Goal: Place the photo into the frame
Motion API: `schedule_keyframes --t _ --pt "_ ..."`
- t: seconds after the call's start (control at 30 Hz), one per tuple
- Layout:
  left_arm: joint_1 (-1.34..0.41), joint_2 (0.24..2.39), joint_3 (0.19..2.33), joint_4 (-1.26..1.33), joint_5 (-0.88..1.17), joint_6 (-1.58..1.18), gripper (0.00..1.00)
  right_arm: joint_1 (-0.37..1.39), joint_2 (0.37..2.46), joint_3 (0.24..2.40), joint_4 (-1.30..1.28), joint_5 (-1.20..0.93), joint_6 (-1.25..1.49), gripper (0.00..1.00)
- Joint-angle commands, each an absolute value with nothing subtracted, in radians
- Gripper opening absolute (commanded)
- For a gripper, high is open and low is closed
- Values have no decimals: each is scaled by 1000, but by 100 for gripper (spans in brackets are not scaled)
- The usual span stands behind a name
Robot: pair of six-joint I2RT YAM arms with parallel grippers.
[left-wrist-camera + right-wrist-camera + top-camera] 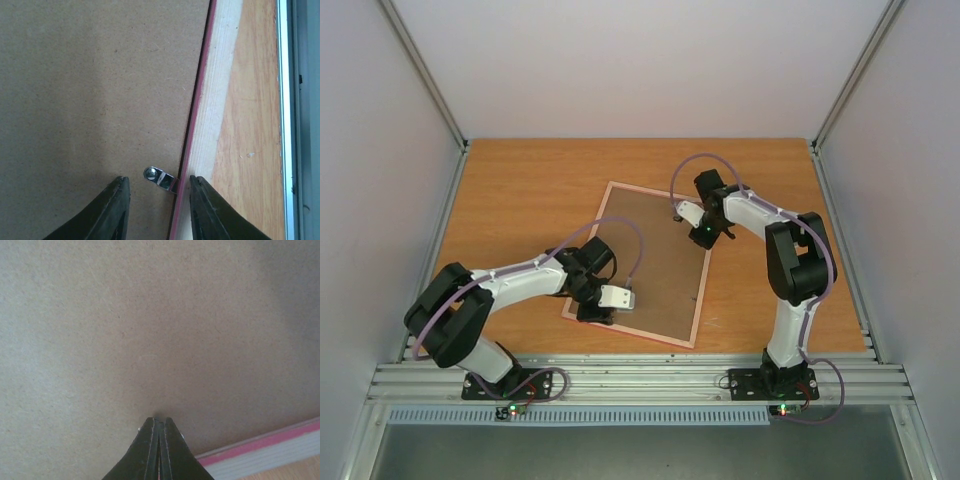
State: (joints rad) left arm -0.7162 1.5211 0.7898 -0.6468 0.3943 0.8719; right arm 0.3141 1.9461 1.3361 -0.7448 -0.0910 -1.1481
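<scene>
left gripper (159, 181) is spread open around the little metal tab (160, 178) on the frame (220, 75)'s near edge, while the right gripper (159, 423) is pinched shut with nothing in it, tip down on the brown backing board (150, 315).

Open table (520, 190) lies from 9 to 12 o'clock of the frame (701, 295), a narrower strip at 3. The left gripper (159, 181), spread, crowds its 7 o'clock corner astride a metal clip (155, 175); the right gripper (159, 421), pinched, blocks 1 o'clock.
</scene>
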Motion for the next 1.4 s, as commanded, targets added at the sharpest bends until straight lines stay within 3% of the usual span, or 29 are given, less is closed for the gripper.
schedule_keyframes --t 0.0,0.2,0.4,0.7,1.1,1.37 --pt "-697 1575 787 -626 316 919 34 284 1994 1264 -805 -3 -1267 3" --pt "-696 1588 803 -635 320 920 33 270 1997 1269 -809 45 -1373 3" --pt "-696 1595 811 -636 326 912 33 275 2033 1388 -916 -33 -1286 4" --pt "-696 1597 812 -636 325 906 33 282 2005 1316 -872 117 -1465 8" --pt "-696 1627 844 -645 334 915 32 367 1970 1220 -592 338 -1548 8" --pt "-696 1628 840 -674 345 964 29 381 1953 1180 -489 370 -1646 11"
